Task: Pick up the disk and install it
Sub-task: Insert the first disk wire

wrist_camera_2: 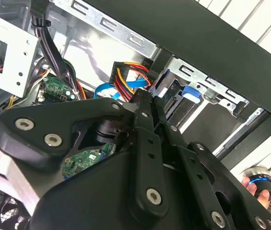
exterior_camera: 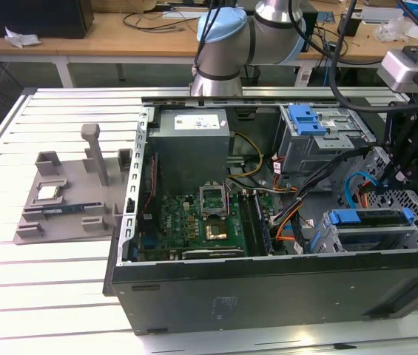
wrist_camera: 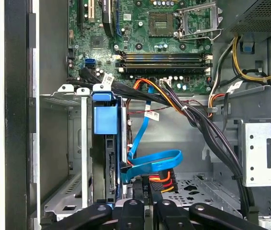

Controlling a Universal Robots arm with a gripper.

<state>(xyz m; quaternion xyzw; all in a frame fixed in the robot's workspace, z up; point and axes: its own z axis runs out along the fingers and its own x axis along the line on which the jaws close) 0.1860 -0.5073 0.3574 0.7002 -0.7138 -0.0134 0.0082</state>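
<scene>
My gripper (wrist_camera_2: pixel 149 104) hangs inside the computer case (exterior_camera: pixel 268 292), fingers closed on a cable connector. The disk (wrist_camera: pixel 107 158) sits slotted in the drive cage (wrist_camera: pixel 75 143), just beside my fingertips.

Little of the print can be made out. A white label (exterior_camera: pixel 200 122) sits on the power supply (exterior_camera: pixel 191 151), and a faint sticker (exterior_camera: pixel 223 305) on the case (exterior_camera: pixel 319 292) side. Small white tags (wrist_camera: pixel 150 115) hang on cables (wrist_camera: pixel 198 125), and the gripper (exterior_camera: pixel 399 174) body carries white lettering, cut off.
</scene>
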